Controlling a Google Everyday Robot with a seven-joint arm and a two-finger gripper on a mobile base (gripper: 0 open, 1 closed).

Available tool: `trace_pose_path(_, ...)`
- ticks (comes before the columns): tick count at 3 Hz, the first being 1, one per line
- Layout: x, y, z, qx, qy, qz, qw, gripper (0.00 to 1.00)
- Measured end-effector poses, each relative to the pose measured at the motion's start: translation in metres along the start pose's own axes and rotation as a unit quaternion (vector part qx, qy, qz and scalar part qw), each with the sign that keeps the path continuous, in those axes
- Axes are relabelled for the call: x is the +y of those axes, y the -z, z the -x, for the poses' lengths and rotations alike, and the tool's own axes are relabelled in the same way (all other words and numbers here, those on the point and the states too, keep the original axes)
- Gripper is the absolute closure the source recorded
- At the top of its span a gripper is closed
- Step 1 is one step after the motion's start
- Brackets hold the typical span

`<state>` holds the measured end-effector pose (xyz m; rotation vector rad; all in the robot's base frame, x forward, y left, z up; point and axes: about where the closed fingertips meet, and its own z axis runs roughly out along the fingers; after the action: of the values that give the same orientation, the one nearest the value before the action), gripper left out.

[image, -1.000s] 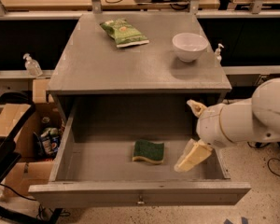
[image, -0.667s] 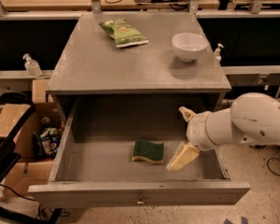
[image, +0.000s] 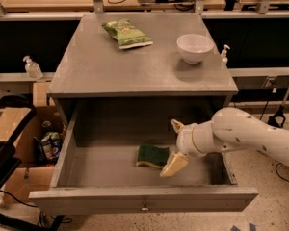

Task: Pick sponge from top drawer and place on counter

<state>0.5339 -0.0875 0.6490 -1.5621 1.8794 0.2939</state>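
The sponge (image: 152, 155), dark green over a yellow layer, lies flat on the floor of the open top drawer (image: 144, 198), near the middle. My gripper (image: 174, 146) is inside the drawer just right of the sponge, with its jaws open. One cream finger (image: 173, 164) is at the sponge's right front corner; the other points up and back. The white arm reaches in from the right. The grey counter (image: 135, 69) is above the drawer.
On the counter lie a crinkled green snack bag (image: 127, 33) at the back and a white bowl (image: 194, 47) at the right. A small pump bottle (image: 225, 56) stands beside the counter's right edge. Cardboard boxes (image: 14, 129) sit at left.
My gripper has moved left inside the drawer, from well right of the sponge to right beside it. The sponge has not moved.
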Motion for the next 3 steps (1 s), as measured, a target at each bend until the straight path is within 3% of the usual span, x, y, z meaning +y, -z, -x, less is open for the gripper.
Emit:
trace_pose_path(1,0.006,-0.023,-0.005,-0.002,-0.001,0.014,0.9999,0.0)
trace_pose_path(3,0.03,-0.062,-0.015,0.012,-0.006,0.054,0.9984,0.5)
